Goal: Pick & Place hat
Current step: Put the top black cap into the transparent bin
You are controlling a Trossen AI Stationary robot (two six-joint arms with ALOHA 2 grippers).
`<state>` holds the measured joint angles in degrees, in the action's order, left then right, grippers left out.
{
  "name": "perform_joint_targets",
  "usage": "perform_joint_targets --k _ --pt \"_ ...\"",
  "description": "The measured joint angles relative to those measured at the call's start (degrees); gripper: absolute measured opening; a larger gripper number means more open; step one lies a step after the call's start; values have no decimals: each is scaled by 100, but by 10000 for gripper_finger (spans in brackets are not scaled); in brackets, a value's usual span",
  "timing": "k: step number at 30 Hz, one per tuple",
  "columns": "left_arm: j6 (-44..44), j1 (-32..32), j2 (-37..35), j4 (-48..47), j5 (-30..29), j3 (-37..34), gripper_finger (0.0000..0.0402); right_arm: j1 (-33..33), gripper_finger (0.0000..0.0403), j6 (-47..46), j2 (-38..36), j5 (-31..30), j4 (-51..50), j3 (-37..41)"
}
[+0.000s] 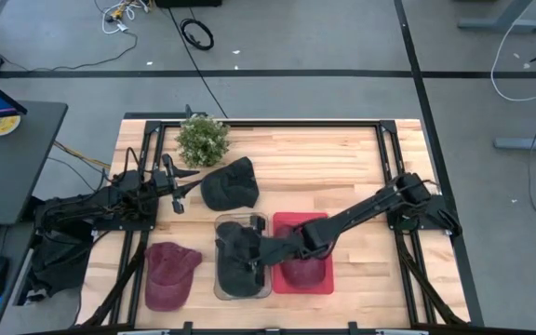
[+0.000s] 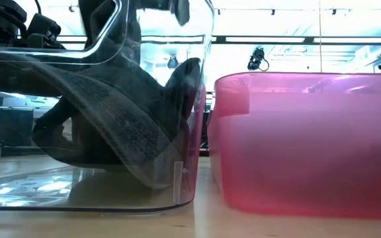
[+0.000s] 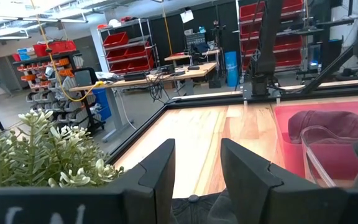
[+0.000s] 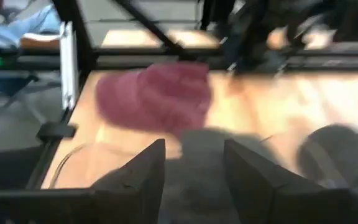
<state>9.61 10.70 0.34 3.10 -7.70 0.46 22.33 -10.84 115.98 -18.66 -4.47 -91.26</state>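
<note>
A black hat [image 1: 235, 259] lies in a clear bin [image 1: 218, 282] near the table's front edge. In the low view this hat [image 2: 124, 125] leans against the bin's wall [image 2: 200, 99]. My right gripper [image 1: 261, 251] is part open at it, fingers apart [image 4: 194, 146] with its dark cloth between them. A second black hat [image 1: 229, 183] rests on the table beside my left gripper [image 1: 186, 186], which waits open [image 3: 197, 146] at the left. A maroon hat [image 1: 168, 274] lies on the table left of the clear bin. Another maroon hat [image 1: 305, 270] sits in the red bin [image 1: 328, 223].
A small potted plant [image 1: 201, 140] stands at the far left of the table, close to my left arm. The red bin [image 2: 309, 145] stands right beside the clear bin. Bare wood lies between the bins and the far edge [image 1: 324, 158].
</note>
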Motion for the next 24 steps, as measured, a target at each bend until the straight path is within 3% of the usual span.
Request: perform_joint_targets --k 10,24 --pt "0 -1 2 2 0 1 133 -309 164 -1419 898 2010 39 -8" --pt "0 0 2 2 0 1 133 -452 164 -1722 1199 2410 -41 -20"
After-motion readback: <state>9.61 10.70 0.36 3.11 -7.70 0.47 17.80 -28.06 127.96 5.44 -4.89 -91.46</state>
